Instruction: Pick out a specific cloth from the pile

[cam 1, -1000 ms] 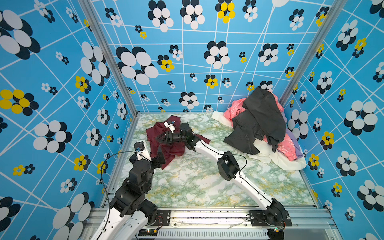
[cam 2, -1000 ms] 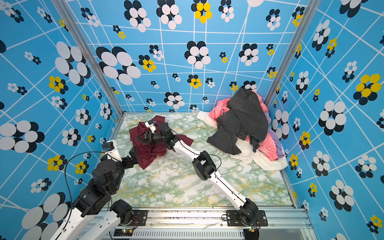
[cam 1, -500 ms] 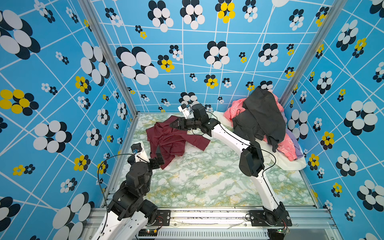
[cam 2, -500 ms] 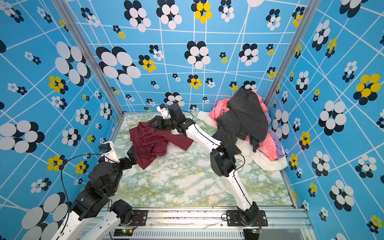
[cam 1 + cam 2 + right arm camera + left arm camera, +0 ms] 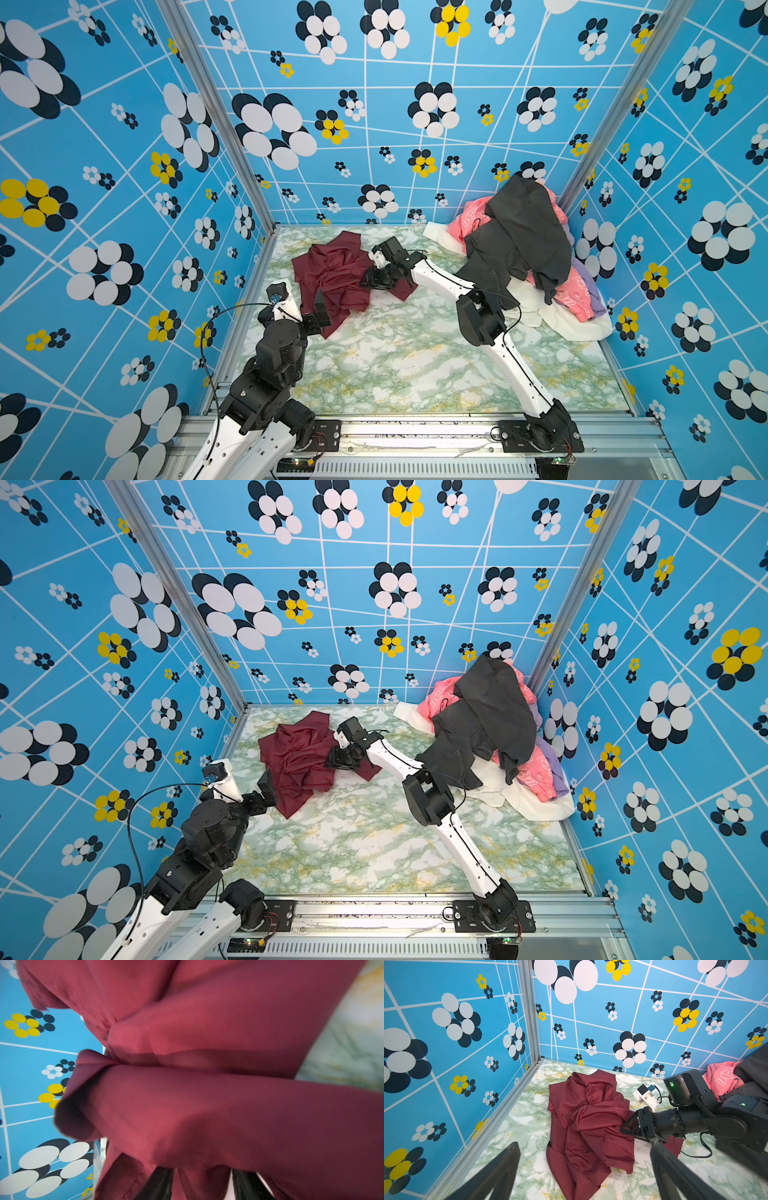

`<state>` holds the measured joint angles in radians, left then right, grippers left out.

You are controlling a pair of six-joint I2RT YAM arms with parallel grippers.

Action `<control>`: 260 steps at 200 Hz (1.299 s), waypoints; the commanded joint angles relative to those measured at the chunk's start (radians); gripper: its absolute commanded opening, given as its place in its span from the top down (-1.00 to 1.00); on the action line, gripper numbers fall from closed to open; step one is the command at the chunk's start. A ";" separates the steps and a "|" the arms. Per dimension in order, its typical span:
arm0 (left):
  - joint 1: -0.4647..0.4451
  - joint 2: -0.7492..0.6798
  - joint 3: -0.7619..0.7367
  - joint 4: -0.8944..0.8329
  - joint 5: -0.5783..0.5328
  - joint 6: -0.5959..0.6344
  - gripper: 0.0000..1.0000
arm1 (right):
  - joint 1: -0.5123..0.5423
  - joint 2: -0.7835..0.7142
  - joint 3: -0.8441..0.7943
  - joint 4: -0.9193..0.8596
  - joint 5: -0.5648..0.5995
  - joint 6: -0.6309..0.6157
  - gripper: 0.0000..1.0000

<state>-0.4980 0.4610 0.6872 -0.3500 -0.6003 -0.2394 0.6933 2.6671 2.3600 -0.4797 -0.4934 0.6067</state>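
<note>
The cloth [image 5: 332, 274] is a maroon shirt, crumpled on the marble table at the back left in both top views [image 5: 297, 754]. My right gripper [image 5: 368, 282] lies low at its right edge, opening around a fold. In the right wrist view the cloth [image 5: 207, 1105] fills the frame and runs between the right gripper [image 5: 202, 1169] fingers. In the left wrist view the cloth [image 5: 591, 1109] lies ahead of my left gripper [image 5: 584, 1147], which is open and empty. The left gripper [image 5: 320, 309] hovers by the shirt's near left hem. The pile [image 5: 523, 232] is heaped in the back right corner.
The table [image 5: 415, 365] is walled on three sides by blue flowered panels, with a metal rail [image 5: 415, 428] along the front. A dark grey garment [image 5: 490, 704] tops the pile over pink, white and lavender pieces. The right arm's elbow [image 5: 478, 320] stands mid-table, beside the pile.
My right gripper swung from the shirt's middle to above its back right part, then came back toward the front. The shirt is still bunched. The left arm hardly moved.
</note>
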 commanded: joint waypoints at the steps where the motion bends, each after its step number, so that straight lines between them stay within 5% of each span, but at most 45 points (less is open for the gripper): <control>1: -0.007 -0.001 -0.011 0.016 -0.027 0.027 -0.98 | 0.006 0.081 0.048 0.080 -0.058 0.083 0.08; 52: -0.007 -0.013 -0.016 0.019 -0.042 0.037 -0.98 | 0.053 0.232 0.282 0.173 -0.158 0.201 0.08; 79: -0.007 -0.014 -0.016 0.019 -0.043 0.037 -0.98 | 0.045 0.184 0.257 0.072 -0.106 0.124 0.08; 108: -0.007 -0.016 -0.017 0.024 -0.041 0.033 -0.98 | 0.025 -0.045 -0.059 0.153 -0.012 0.041 0.01; 140: -0.007 -0.018 -0.005 0.039 -0.021 0.031 -0.98 | 0.023 -0.315 -0.403 0.482 -0.066 0.057 -0.33; 165: -0.007 -0.014 0.016 0.051 -0.006 0.056 -0.99 | 0.019 -0.518 -0.575 0.570 -0.078 0.039 -0.57; 184: -0.005 0.006 0.033 0.054 0.008 0.083 -1.00 | -0.006 -0.695 -0.711 0.497 -0.043 -0.039 -0.98; 230: -0.002 0.147 0.095 0.003 0.062 0.119 -0.99 | -0.122 -1.125 -1.006 0.093 0.309 -0.290 -0.98; 260: 0.020 0.269 0.040 0.081 0.025 0.185 -0.99 | -0.250 -1.370 -1.238 0.051 0.510 -0.353 -0.99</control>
<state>-0.4965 0.6540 0.7559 -0.3187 -0.5652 -0.1246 0.5179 1.4181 1.2896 -0.2707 -0.2123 0.3641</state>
